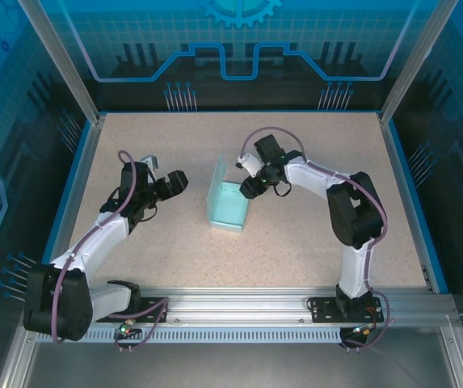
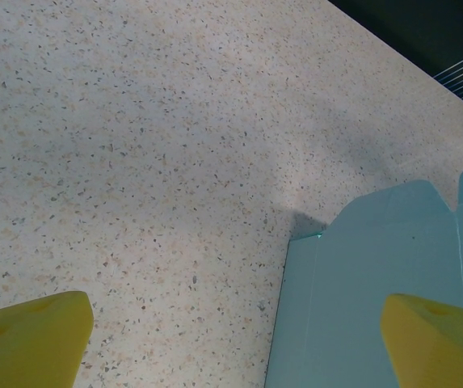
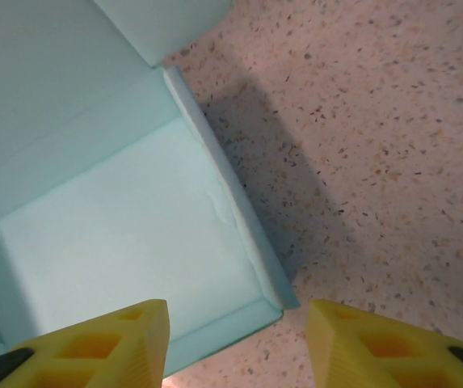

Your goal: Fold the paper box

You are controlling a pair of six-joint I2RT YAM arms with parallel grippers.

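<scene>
1. Nearest the lens in the right wrist view, the yellow fingers (image 3: pixel 110 343) of the right gripper (image 3: pixel 235 339) stand apart with nothing clamped between them. The paper box (image 3: pixel 118 226) lies just ahead, its low side wall (image 3: pixel 239 234) running towards the gap.
2. From above, the paper box (image 1: pixel 227 206) is a half-formed tray with one tall flap (image 1: pixel 218 179) standing upright on its left. The right gripper (image 1: pixel 251 182) hovers at the box's far right corner. The left gripper (image 1: pixel 174 182) waits near the box's left side, not touching it, jaws spread wide and empty.
3. Risk: the card looks thin and light. If the right fingers pinch the wall askew, I judge it could crease off its score line or buckle.
4. Risk: nothing pins the box. A sideways push from the right would probably slide it leftwards or tip the tall flap, since the left gripper is not bracing it.
5. Risk: the low walls seem loosely set and could splay flat again if a finger drags along them.
6. Edges: in the left wrist view the box's jagged flap edge (image 2: pixel 393 202) lies ahead of the left gripper (image 2: pixel 235 339), right of its centre line. A straight advance would likely catch it with the right fingertip alone.
7. Room: bare table (image 1: pixel 312 234) surrounds the box on every side, widest to its right and left sides. The table's raised blue border (image 1: pixel 82 170) is well apart from the box.
</scene>
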